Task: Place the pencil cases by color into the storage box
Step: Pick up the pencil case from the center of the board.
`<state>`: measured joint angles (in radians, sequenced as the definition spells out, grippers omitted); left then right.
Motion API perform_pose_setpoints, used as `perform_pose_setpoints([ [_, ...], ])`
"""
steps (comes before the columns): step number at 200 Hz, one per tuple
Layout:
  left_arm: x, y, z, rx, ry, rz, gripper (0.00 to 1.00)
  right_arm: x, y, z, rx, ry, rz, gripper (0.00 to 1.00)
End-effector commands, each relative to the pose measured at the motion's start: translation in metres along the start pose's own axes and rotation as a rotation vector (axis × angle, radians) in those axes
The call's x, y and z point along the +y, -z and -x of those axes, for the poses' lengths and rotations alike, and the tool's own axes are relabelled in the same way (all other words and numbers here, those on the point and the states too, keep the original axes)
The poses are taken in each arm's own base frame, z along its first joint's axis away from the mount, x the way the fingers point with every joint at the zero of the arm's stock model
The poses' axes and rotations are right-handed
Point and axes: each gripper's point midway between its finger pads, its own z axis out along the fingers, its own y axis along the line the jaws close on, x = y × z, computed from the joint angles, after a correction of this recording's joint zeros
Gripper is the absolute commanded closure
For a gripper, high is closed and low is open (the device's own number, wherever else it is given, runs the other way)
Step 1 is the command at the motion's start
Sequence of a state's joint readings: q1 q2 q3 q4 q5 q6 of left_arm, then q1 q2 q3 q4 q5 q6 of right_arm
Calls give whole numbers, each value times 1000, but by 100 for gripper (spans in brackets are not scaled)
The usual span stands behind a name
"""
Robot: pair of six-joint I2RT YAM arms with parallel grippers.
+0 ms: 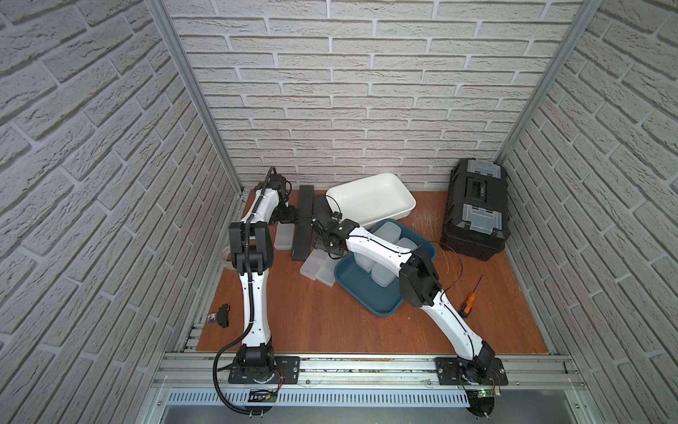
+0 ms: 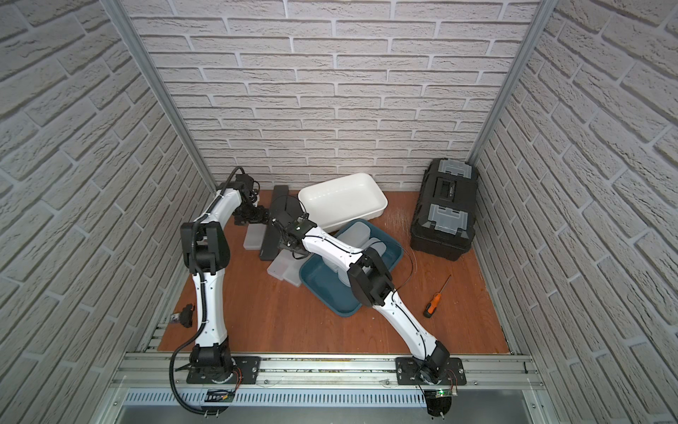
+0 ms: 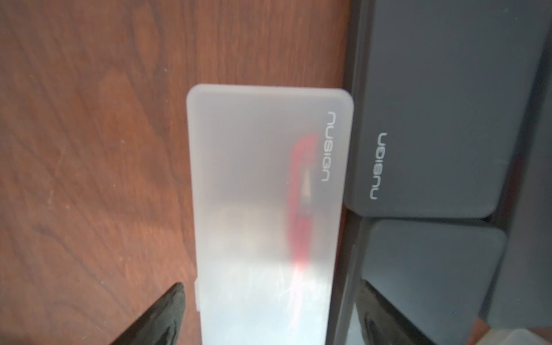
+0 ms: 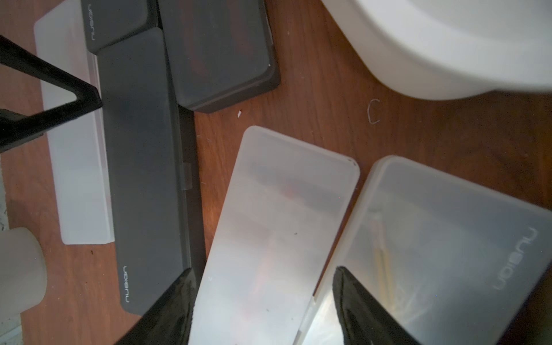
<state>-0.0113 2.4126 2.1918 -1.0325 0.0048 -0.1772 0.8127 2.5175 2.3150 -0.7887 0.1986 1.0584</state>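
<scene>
Left jaws open astride a frosted translucent rectangular plastic pencil case (image 3: 254,179) on the wooden desk (image 3: 89,149); right jaws flank a second frosted case (image 4: 283,209), grip cannot be told.

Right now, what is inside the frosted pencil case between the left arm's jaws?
Through the lid of the frosted pencil case one long red object shows, too blurred to name. Glare hides the end toward the camera, so more contents may be there.

Black toolbox (image 1: 475,209), orange screwdriver (image 1: 469,305)
</scene>
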Motion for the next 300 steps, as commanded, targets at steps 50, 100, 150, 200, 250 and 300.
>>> perform_pose_setpoints([
  [50, 3, 0, -23, 120, 12, 0, 15, 19, 25, 8, -26, 1, 83, 26],
  [100, 3, 0, -23, 126, 10, 1, 16, 18, 22, 5, -16, -1, 88, 26],
  [150, 2, 1, -25, 141, -3, 14, 25, 21, 19, 3, -7, -6, 101, 26],
  [200, 1, 0, -26, 163, -4, 10, 26, 21, 17, 1, 2, -4, 101, 25],
  [250, 0, 2, -34, 201, 2, 12, 21, 20, 20, -2, 9, -6, 117, 25],
  [300, -1, 4, -41, 229, -4, 17, 15, 22, 30, -5, 17, -8, 169, 25],
])
